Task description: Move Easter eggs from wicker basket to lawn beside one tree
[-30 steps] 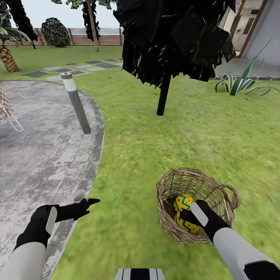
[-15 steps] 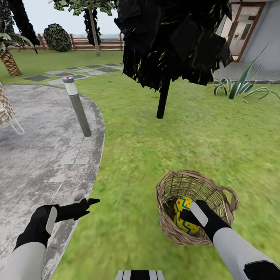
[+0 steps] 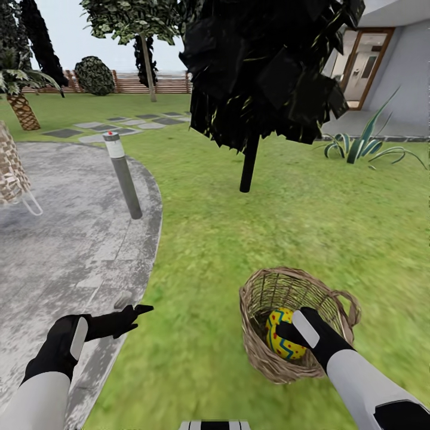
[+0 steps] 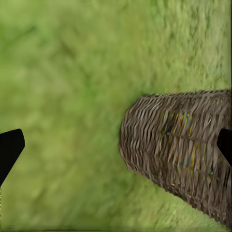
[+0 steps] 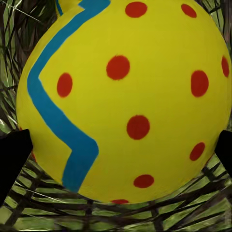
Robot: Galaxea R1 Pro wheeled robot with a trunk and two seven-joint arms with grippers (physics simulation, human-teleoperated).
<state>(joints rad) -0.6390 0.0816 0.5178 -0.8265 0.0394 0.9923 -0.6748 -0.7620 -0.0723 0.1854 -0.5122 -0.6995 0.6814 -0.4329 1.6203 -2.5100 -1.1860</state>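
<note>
Easter egg (image 5: 123,96), yellow with red dots and a blue zigzag, lies inside the wicker basket (image 3: 263,352) on the lawn (image 3: 239,239), at my 1 to 2 o'clock. My right pincer (image 3: 285,329) holds it, jaws gripping its flanks; I judge I should keep lifting straight. My left pincer (image 3: 134,313) hangs open, empty.
</note>
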